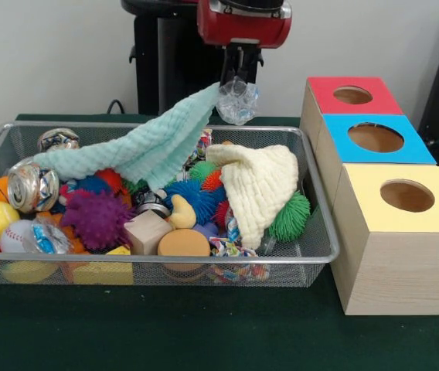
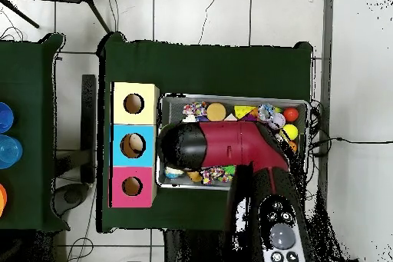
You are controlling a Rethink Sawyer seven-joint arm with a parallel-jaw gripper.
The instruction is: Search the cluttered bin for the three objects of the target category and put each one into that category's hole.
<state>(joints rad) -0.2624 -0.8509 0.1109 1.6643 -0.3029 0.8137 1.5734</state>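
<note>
The silver wire-mesh bin (image 1: 165,260) stands on the green table, full of toys; in the overhead view its rim (image 2: 308,106) shows beside the arm. My gripper (image 1: 239,76) hangs above the bin, shut on a piece of crumpled clear plastic (image 1: 238,101). One corner of a mint-green cloth (image 1: 138,151) is lifted up against the plastic; the rest drapes over the toys. In the overhead view the arm's red and black head (image 2: 201,145) hides the gripper. Three wooden boxes with holes stand to the right: red (image 1: 351,94), blue (image 1: 376,137), yellow (image 1: 406,197).
In the bin lie a pale yellow cloth (image 1: 260,185), a crushed can (image 1: 32,184), a purple spiky ball (image 1: 96,218), a green spiky ball (image 1: 290,216), a wooden cube (image 1: 148,230), a wooden disc (image 1: 183,243), a baseball (image 1: 15,234) and coloured balls.
</note>
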